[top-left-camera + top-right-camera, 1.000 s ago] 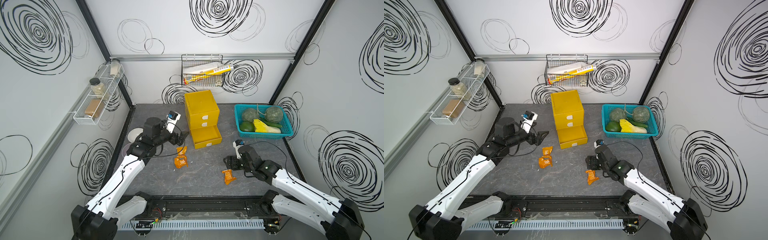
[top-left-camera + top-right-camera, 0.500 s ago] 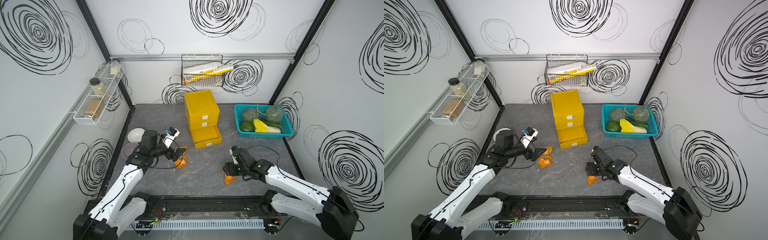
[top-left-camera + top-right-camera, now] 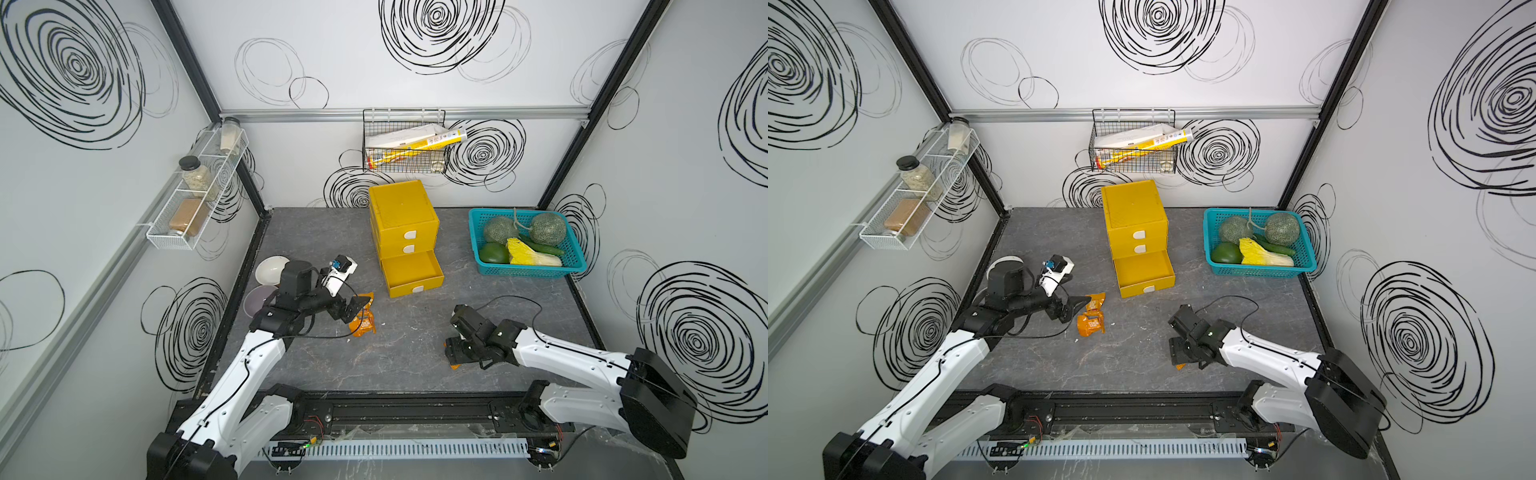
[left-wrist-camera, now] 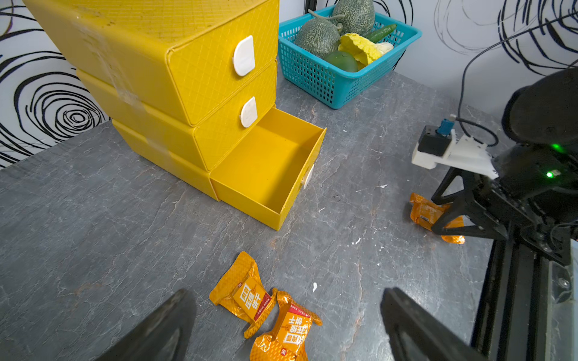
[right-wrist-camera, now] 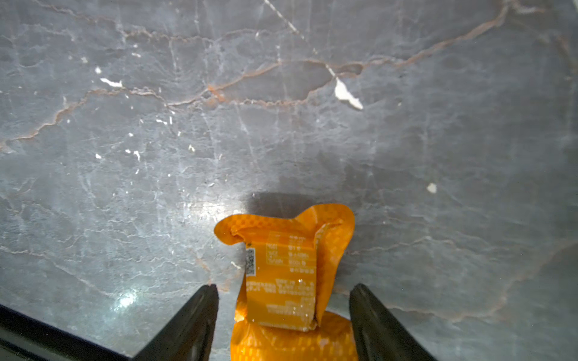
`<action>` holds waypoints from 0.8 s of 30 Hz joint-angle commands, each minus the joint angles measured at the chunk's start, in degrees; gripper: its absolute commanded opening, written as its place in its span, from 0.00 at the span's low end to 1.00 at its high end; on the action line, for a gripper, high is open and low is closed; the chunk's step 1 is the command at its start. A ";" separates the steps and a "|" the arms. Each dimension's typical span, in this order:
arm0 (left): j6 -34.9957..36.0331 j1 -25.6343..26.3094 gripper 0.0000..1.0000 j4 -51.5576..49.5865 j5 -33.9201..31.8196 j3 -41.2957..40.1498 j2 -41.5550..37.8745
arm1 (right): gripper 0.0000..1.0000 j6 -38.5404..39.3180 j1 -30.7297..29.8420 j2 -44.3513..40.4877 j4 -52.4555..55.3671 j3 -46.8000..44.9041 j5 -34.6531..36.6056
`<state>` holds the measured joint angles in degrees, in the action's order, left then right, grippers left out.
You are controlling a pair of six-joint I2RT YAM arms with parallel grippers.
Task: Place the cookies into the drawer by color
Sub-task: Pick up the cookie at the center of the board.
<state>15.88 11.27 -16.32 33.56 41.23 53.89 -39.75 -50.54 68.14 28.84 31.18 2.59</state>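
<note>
The yellow drawer (image 3: 404, 216) (image 3: 1133, 208) stands mid-table, and its bottom tray (image 3: 415, 286) (image 4: 250, 206) is pulled out and bare inside. Two orange cookies (image 3: 362, 322) (image 3: 1091, 325) (image 4: 247, 295) lie side by side in front of it on the left. My left gripper (image 3: 354, 308) (image 4: 287, 298) hovers wide open well above them, touching neither. A third orange cookie (image 5: 287, 272) (image 4: 427, 212) lies near the front right. My right gripper (image 3: 456, 354) (image 5: 283, 290) is open and straddles this cookie, with a gap showing on each side. In both top views only an orange corner (image 3: 1179, 366) shows.
A teal basket (image 3: 528, 269) (image 3: 1258, 272) of melons and vegetables sits at the right rear. Two shallow bowls (image 3: 272, 269) rest by the left wall behind my left arm. The black front rail (image 3: 415, 409) borders the table just in front of the right-hand cookie.
My left gripper has swung from beside the drawer down and forward to the two orange cookies. My right gripper has dropped over the third cookie and narrowed a little.
</note>
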 commanded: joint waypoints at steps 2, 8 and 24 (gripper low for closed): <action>0.02 -0.32 0.99 1.65 2.03 0.15 -0.63 | 0.71 -1.57 -1.02 1.92 1.32 0.15 1.99; -0.03 -0.02 0.99 1.81 2.38 -0.13 -1.22 | 0.63 -2.14 -1.41 4.76 0.83 0.67 3.39; 1.03 0.18 0.99 0.95 3.53 -0.47 -2.64 | 0.36 -0.04 -1.49 7.64 2.10 5.43 6.06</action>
<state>15.92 11.35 -16.53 35.24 40.91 52.18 -40.99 -51.68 74.81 29.10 34.20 6.92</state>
